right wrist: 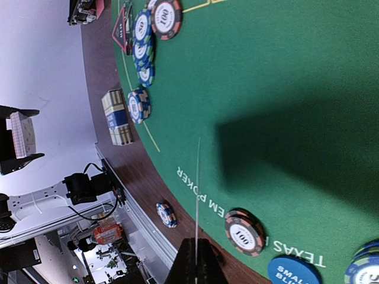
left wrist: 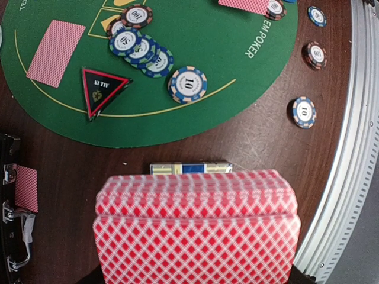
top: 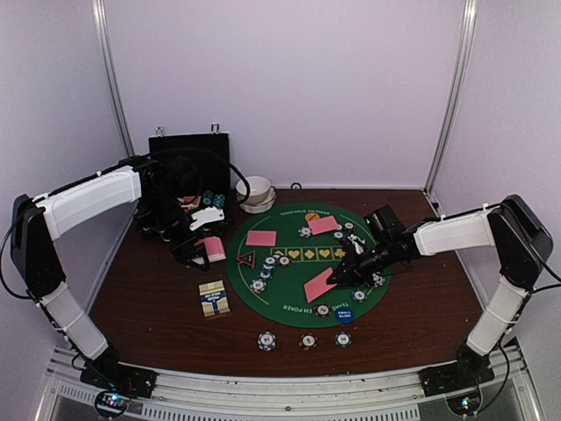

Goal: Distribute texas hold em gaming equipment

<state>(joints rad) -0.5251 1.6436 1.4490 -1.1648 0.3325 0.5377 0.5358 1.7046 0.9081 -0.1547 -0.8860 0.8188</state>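
My left gripper (top: 200,249) grips the pink-backed deck of cards (left wrist: 195,231), held above the bare table left of the green mat (top: 289,294); the deck hides its fingers in the left wrist view. My right gripper (top: 340,277) is shut on a single pink card (top: 320,285), held tilted just above the mat's front right. In the right wrist view that card (right wrist: 196,189) shows edge-on between the closed fingers. Two cards (top: 260,238) (top: 323,224) lie face down on the mat. The red triangle token (top: 246,260), striped chips (top: 263,274) and the blue disc (top: 344,313) lie there too.
A blue-and-gold card box (top: 214,298) lies left of the mat. Three chip stacks (top: 266,340) (top: 308,340) (top: 343,338) sit near the front edge. An open black case (top: 188,171) stands at the back left, with stacked white bowls (top: 257,193) beside it.
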